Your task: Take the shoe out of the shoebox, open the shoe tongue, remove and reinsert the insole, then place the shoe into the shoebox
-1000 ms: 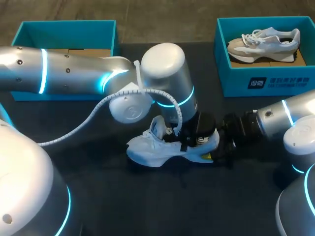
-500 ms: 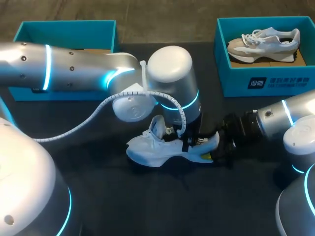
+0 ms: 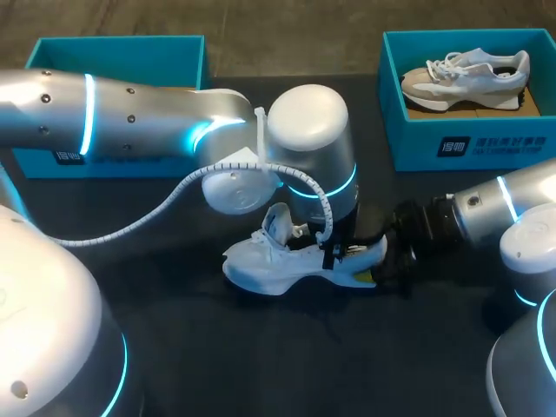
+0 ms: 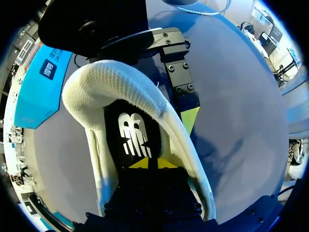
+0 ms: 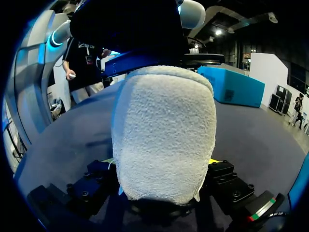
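Over the last second the left arm (image 3: 156, 122) has slid only slightly toward the right, and its thick silver wrist now hangs right above the shoe's opening. The shoe (image 3: 287, 261) has not shifted, and the right arm (image 3: 495, 213) has kept its place.

That shoe is a white trainer of knitted mesh with a chunky moulded sole. It stands upright on the dark table (image 3: 261, 365), toe toward the left arm's side. Its padded collar curves round a deep opening, and down inside lies the flat black insole (image 4: 135, 137) with a white mark printed on it.

The left gripper (image 4: 147, 163) reaches down into that opening, its yellow tips low against the insole. Whether it is pinching anything I cannot tell.

The right gripper (image 3: 372, 261) comes in level from the other side. Its jaws stand a heel's width apart, one black finger pressed on each side of the fuzzy, towel-like heel, clamping it.

Behind the left arm sits an open teal cardboard shoebox (image 3: 117, 56). A second box (image 3: 469, 143) of the same kind, at the far right, holds another shoe (image 3: 469, 74), pale grey and white, on its side.
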`<move>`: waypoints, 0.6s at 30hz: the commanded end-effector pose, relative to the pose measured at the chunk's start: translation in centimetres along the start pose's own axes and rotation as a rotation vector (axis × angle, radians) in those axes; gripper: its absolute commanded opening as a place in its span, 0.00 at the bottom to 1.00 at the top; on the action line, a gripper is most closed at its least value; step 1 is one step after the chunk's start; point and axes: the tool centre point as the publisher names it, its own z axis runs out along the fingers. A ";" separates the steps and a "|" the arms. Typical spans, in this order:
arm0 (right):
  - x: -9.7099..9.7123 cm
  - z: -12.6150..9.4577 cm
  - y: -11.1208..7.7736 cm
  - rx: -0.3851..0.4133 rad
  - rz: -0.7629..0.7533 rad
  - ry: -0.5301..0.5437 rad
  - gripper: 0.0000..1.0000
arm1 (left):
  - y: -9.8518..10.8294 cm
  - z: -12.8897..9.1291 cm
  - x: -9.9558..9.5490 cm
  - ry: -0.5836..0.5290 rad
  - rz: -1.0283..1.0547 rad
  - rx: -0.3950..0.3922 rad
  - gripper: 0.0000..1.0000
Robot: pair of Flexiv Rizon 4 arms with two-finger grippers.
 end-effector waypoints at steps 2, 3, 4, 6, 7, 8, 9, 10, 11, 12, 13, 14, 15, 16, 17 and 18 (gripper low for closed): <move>0.0 0.1 0.1 0.003 0.001 -0.001 0.00 | 1.0 0.3 0.1 0.034 -0.003 0.047 0.00; 0.0 0.1 0.1 0.003 0.001 -0.001 0.00 | 1.1 -0.3 0.1 0.039 -0.006 0.053 0.00; 0.0 0.1 0.1 0.003 0.001 -0.001 0.00 | 1.1 -0.7 0.1 0.043 -0.006 0.058 0.00; 0.0 0.1 0.1 0.003 0.001 -0.001 0.00 | 1.1 -1.4 0.1 0.043 -0.010 0.073 0.00; 0.0 0.1 0.1 0.003 0.001 -0.001 0.00 | 1.2 -1.7 0.2 0.047 -0.014 0.086 0.00; 0.0 0.1 0.1 0.003 0.001 -0.001 0.00 | 1.2 -1.9 0.2 0.047 -0.017 0.093 0.00; 0.0 0.1 0.1 0.003 0.001 -0.001 0.00 | 1.3 -2.2 0.2 0.051 -0.020 0.097 0.00; 0.0 0.1 0.1 0.003 0.001 -0.001 0.00 | 1.3 -2.5 0.3 0.056 -0.021 0.108 0.00; 0.0 0.1 0.1 0.003 0.001 -0.001 0.00 | 1.4 -2.7 0.4 0.059 -0.025 0.118 0.00; 0.0 0.1 0.1 0.003 0.001 -0.001 0.00 | 1.4 -2.8 0.5 0.063 -0.025 0.124 0.00; 0.0 0.1 0.1 0.003 0.001 -0.001 0.00 | 1.5 -3.2 0.6 0.062 -0.027 0.132 0.00; 0.0 0.1 0.1 0.003 0.001 -0.001 0.00 | 1.5 -3.4 0.7 0.064 -0.029 0.142 0.00; 0.0 0.1 0.1 0.003 0.001 -0.001 0.00 | 1.6 -3.6 0.7 0.068 -0.031 0.147 0.00; 0.0 0.1 0.1 0.003 0.001 -0.001 0.00 | 1.7 -3.8 0.8 0.069 -0.033 0.151 0.00; 0.0 0.1 0.1 0.003 0.001 -0.001 0.00 | 1.8 -4.1 0.8 0.071 -0.036 0.165 0.00; 0.0 0.1 0.1 0.003 0.001 -0.001 0.00 | 1.9 -4.2 0.9 0.075 -0.039 0.170 0.00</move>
